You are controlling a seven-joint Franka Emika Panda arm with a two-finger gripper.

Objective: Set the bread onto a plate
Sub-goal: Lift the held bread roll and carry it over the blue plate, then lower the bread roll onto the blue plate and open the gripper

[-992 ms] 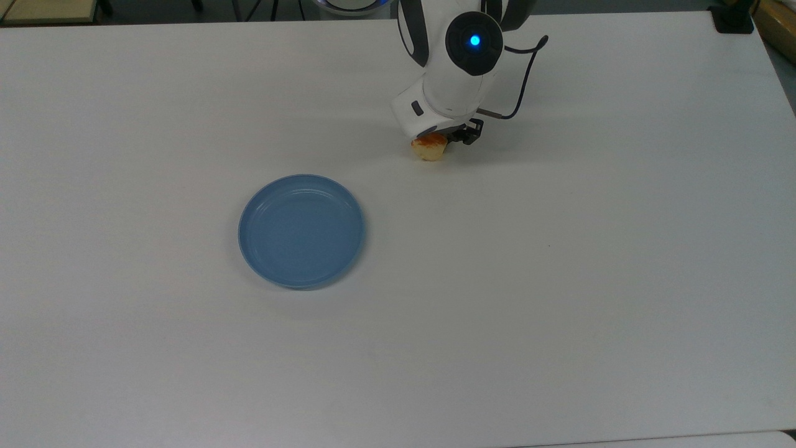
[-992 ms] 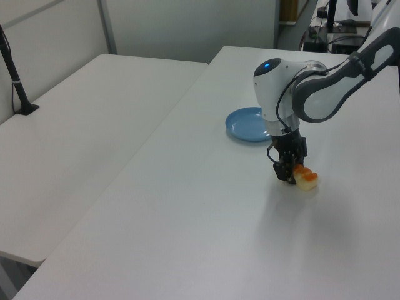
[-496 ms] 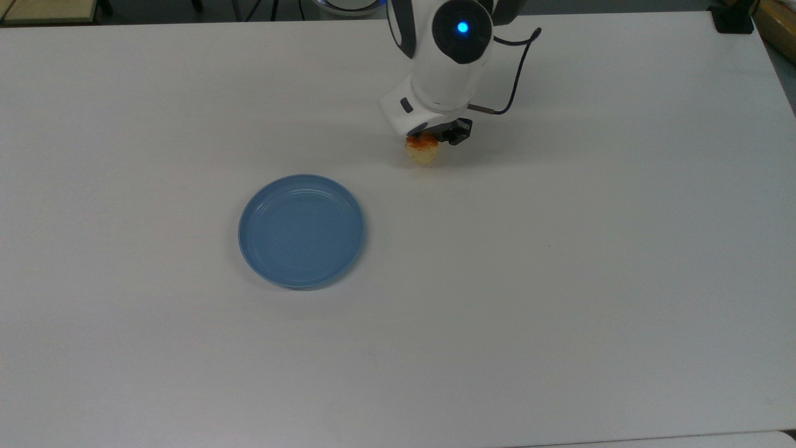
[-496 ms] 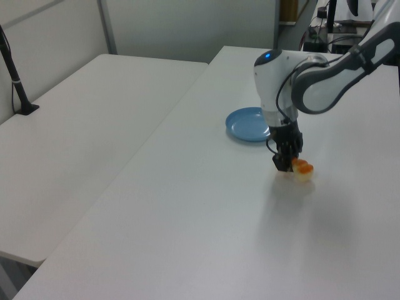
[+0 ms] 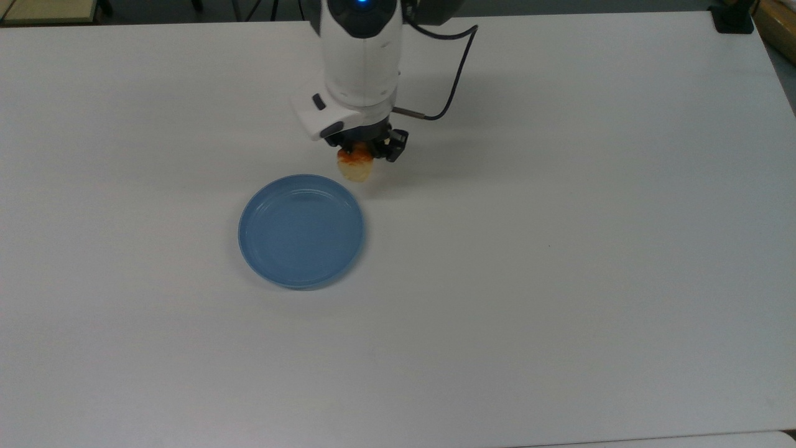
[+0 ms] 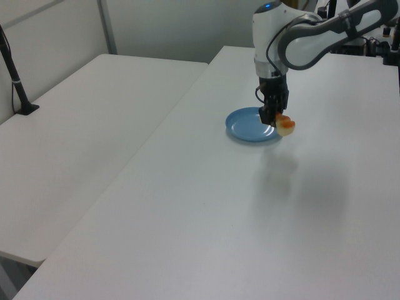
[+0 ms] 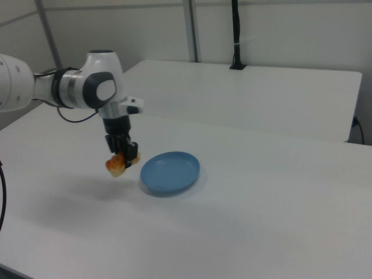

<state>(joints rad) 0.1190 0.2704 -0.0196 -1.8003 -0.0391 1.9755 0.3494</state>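
Partly, fingers (image 5: 364,151) hide lifted bread (image 5: 354,167).

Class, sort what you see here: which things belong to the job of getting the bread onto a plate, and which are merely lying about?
Part of the job:
- bread, held in the hand above the table
- plate, light blue, nothing on it

Lying about:
- black post standing on the neighbouring table
- black cable trailing from the arm
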